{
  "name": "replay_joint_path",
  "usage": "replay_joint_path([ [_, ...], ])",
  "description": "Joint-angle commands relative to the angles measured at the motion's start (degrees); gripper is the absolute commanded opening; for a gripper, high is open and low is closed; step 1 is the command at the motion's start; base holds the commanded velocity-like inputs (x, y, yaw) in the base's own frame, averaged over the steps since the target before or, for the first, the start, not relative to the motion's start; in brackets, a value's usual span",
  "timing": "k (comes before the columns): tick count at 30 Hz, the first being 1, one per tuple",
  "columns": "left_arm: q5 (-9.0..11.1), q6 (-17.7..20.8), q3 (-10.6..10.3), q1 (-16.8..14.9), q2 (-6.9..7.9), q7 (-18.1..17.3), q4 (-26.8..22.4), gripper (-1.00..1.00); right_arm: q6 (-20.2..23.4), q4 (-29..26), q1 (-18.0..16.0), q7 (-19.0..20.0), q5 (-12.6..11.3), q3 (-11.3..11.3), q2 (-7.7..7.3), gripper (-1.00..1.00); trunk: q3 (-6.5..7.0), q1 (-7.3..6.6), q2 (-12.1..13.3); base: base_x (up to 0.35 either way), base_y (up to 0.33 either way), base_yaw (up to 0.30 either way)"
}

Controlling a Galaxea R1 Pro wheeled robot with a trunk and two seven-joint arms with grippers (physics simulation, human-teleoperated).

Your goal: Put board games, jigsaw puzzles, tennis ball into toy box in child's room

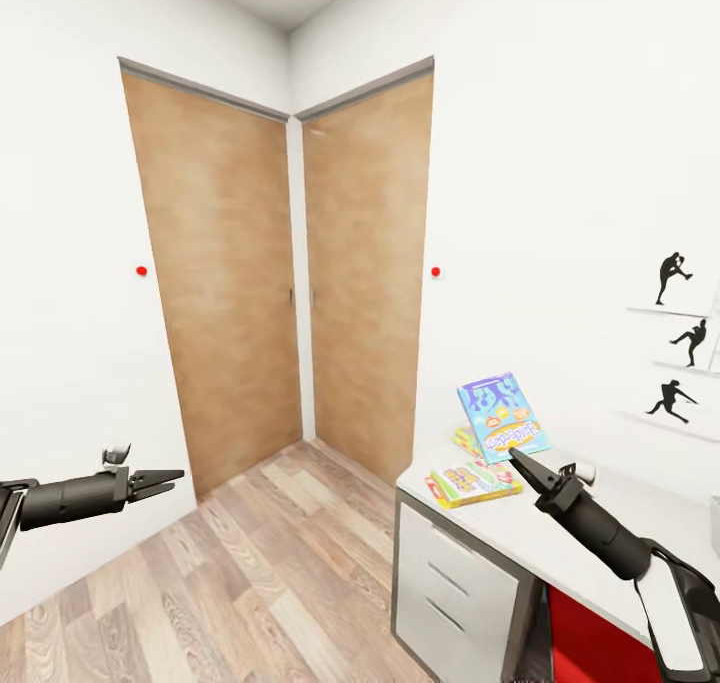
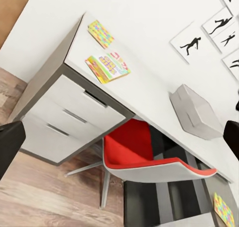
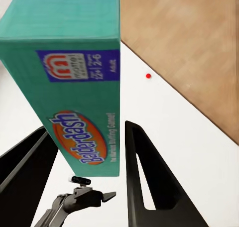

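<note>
Blue game box (image 1: 502, 416) upright in the air above the near corner of the tabletop (image 1: 480, 525), clamped by its lower edge in the right pincer (image 1: 516, 456); in the right wrist view, box face between the two fingers, seemingly pressed from both sides. Grip low and narrow on a tall thin box, so likely to pivot or slide out under any quick swing. Directly beneath: green-edged game box (image 1: 475, 481) flat on the tabletop, and a puzzle (image 1: 464, 440) just behind it, partly hidden. A drop from here would probably land on those two, or skid off the edge to the wood floor (image 1: 250, 563). Bin (image 2: 194, 112) further along the tabletop, well apart from the game pile and close to the wall. Long sideways carry needed, by the look of it; risk of clipping the bin wall and shoving the light bin, or of the box catching on the rim if lowered tilted. Red chair (image 2: 134, 147) tucked under the tabletop below the bin, possibly in the way of the base. Left pincer (image 1: 165, 480) out over the floor, fingers apart judging by the left wrist view, holding nothing. Two wooden doors (image 1: 230, 293) beyond.
</note>
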Motion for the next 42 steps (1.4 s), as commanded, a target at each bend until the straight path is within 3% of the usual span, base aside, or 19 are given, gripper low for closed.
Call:
replay_joint_path([
  [1, -0.60, 0.59, 0.12, -0.03, -0.03, -0.50, -0.04, 1.00, 0.45, 0.22, -0.03, 0.06, -0.24, -0.55, 0.01, -1.00, -0.10, 0.01, -0.06, -0.103, 0.000, -0.137],
  [7, -0.57, 0.59, 0.13, -0.03, -0.03, -0.50, -0.04, 1.00, 0.57, 1.89, -0.03, 0.06, -0.26, -1.72, 0.02, -1.00, -0.45, 0.01, -0.06, -0.086, 0.000, -0.201],
  [19, -0.51, 0.59, 0.15, -0.03, -0.03, -0.50, -0.04, 1.00, 0.64, 3.14, -0.03, 0.05, -0.27, -1.91, 0.05, -1.00, -0.94, 0.01, -0.06, 0.001, 0.000, -0.245],
  [29, -0.51, 0.52, 0.15, -0.03, -0.03, -0.50, -0.04, 1.00, 0.65, 5.01, -0.03, 0.05, -0.27, -3.39, 0.05, -1.00, -1.23, 0.01, -0.06, 0.123, 0.049, -0.256],
  [42, -0.51, 0.51, 0.15, -0.03, -0.03, -0.50, -0.04, 1.00, 0.43, 8.72, -0.03, 0.05, -0.27, -3.70, -0.10, -1.00, -1.26, 0.01, -0.06, 0.089, -0.049, -0.276],
])
